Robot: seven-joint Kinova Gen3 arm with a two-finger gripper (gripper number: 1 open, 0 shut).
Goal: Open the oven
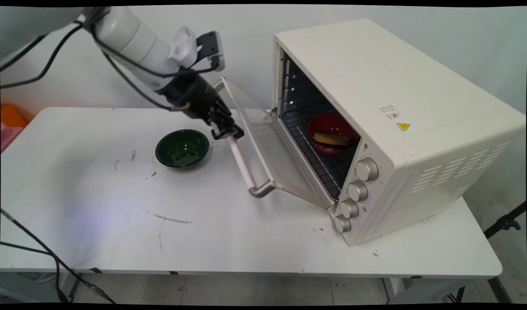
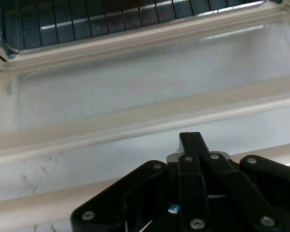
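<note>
Fingers (image 1: 229, 131) closed at oven door handle (image 1: 242, 165); green bowl (image 1: 182, 148) nr.

Oven (image 1: 388, 107) on right half of desk (image 1: 246, 241), door (image 1: 267, 146) hanging half open toward left. Bowl (image 1: 332, 131) inside oven on rack (image 1: 319, 159), food (image 1: 330, 137) in it. Second bowl (image 1: 182, 148) on desk left of door, apart from it. Gripper (image 1: 229, 131) at door handle (image 1: 241, 163), between second bowl and door. Knobs (image 1: 357, 189) in column on oven's near front corner.
</note>
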